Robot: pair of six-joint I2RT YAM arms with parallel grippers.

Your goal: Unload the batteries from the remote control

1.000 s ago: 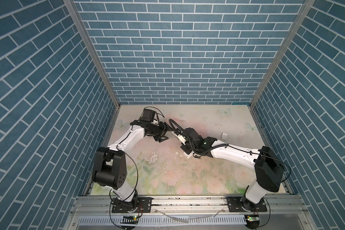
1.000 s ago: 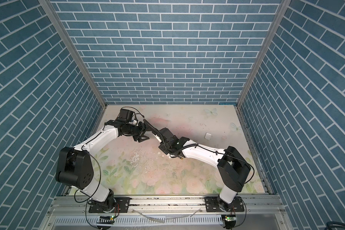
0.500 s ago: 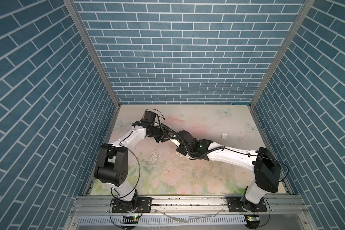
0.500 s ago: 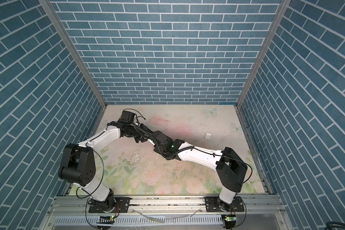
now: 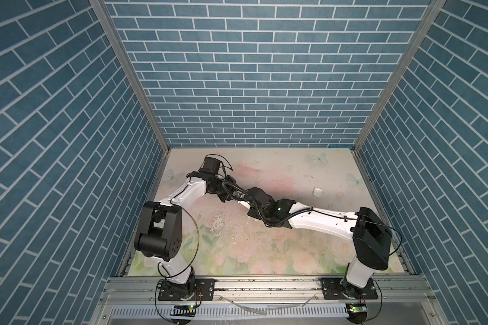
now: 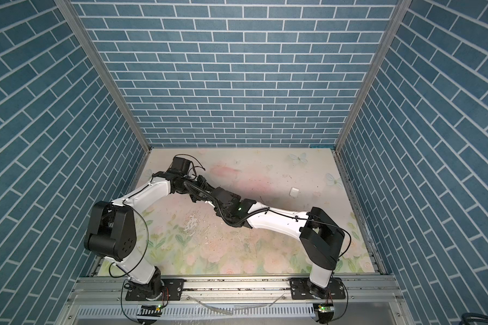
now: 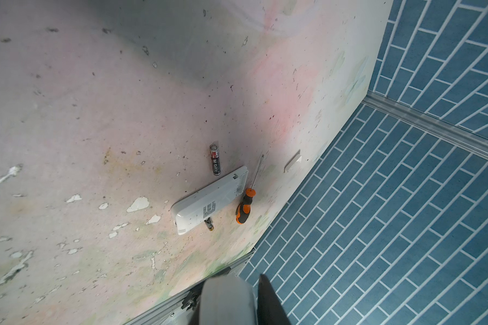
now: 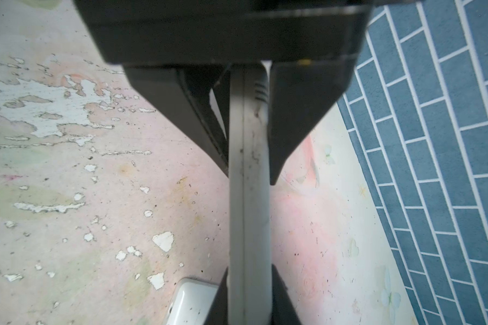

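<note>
White plastic, seen edge-on: the held remote (image 8: 248,219) is clamped in the jaws of the right gripper (image 8: 250,177), and the jaws of the left gripper (image 8: 250,267) appear closed on its far end. I cannot see its battery bay. My landmark is the lying remote (image 7: 210,201), flat on the worktop (image 7: 96,112). Two batteries are out. The loose battery (image 7: 215,159) sits just beside its open end, and the tucked battery (image 7: 209,224) is half under its long edge near the opposite end. I expect each cell to be light, rigid and smooth (it will roll if nudged). Recommended hold: across the barrel at mid-length, jaws square to its axis. Any cell seated in a bay is probably spring-loaded, so lift the end away from the spring first.
</note>
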